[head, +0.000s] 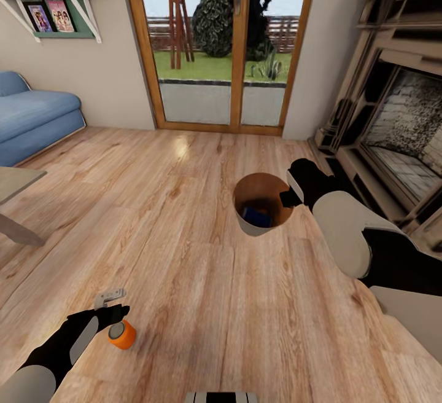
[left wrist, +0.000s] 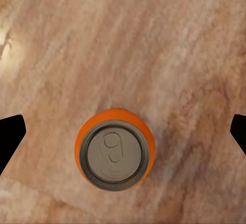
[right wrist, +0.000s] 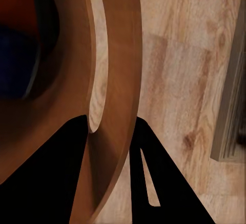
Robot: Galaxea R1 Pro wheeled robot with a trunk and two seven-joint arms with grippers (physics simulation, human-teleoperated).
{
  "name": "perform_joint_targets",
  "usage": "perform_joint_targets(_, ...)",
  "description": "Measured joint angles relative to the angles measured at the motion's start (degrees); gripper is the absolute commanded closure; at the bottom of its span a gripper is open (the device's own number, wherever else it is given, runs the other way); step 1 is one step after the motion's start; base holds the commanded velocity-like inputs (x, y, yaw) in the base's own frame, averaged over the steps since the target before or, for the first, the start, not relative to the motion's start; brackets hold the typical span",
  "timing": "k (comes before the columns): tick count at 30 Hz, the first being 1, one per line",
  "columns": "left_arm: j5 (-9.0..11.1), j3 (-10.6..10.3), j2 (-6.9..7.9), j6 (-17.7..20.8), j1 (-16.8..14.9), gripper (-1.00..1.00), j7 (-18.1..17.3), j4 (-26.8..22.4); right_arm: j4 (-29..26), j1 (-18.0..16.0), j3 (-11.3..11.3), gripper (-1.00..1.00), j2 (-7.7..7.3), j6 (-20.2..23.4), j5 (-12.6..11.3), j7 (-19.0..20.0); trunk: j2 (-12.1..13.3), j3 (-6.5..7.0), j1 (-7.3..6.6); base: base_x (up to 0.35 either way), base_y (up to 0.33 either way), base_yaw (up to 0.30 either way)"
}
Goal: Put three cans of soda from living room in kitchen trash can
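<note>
One orange can of soda (head: pixel 122 333) is standing upright on the wooden floor (head: pixel 184 255), at the lower left of the head view. Its body is bright orange and its top is silver, with a pull tab that the left wrist view (left wrist: pixel 114 154) is showing clearly from above. The left gripper (head: pixel 113 312) is hovering over this can with its fingers spread wide; in the left wrist view the dark fingertips (left wrist: pixel 10 134) are staying far on both sides and are not touching the can.

Further to the right, the tash can (head: pixel 263 204) is sitting on the floor near the middle. It is a small round bucket with a pale grey outer wall and a brown coppery inner wall (right wrist: pixel 61 106), without lid. A blue can (head: pixel 256 217) is lying at its bottom.

The right gripper (head: pixel 290 197) is pinching the rim of the tash can, one finger (right wrist: pixel 46 178) inside the wall and the other one outside.

A blue sofa (head: pixel 31 114) is standing at the far left, and a stone fireplace (head: pixel 393 114) at the right.
</note>
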Motion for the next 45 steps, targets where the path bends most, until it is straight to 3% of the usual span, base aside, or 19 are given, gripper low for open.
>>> perform_joint_targets(21, 0.0, 0.0, 0.07, 0.0, 0.0, -1.0, 0.0, 0.0, 0.1, -0.3, 0.0, 1.0, -0.4, 0.0, 0.0, 0.0, -0.3, -4.43, 0.53, 0.0, 0.0, 0.0)
perform_joint_targets(31, 0.0, 0.0, 0.05, -0.1, 0.0, -1.0, 0.0, 0.0, -0.1, -0.2, 0.0, 1.0, 0.0, 0.0, -0.4, 0.0, -0.3, -4.43, 0.52, 0.0, 0.0, 0.0)
perform_joint_targets(38, -0.1, -0.1, 0.05, -0.1, 0.0, -1.0, 0.0, 0.0, -0.1, -0.1, 0.1, 1.0, -0.04, 0.0, 0.0, 0.0, -0.4, -5.98, 0.71, 0.0, 0.0, 0.0)
perform_joint_targets(45, -0.2, -0.1, 0.02, -0.1, 0.0, -1.0, 0.0, -0.1, -0.1, -0.2, 0.1, 1.0, 0.03, 0.0, -0.1, 0.0, -0.4, -5.98, 0.7, 0.0, 0.0, 0.0)
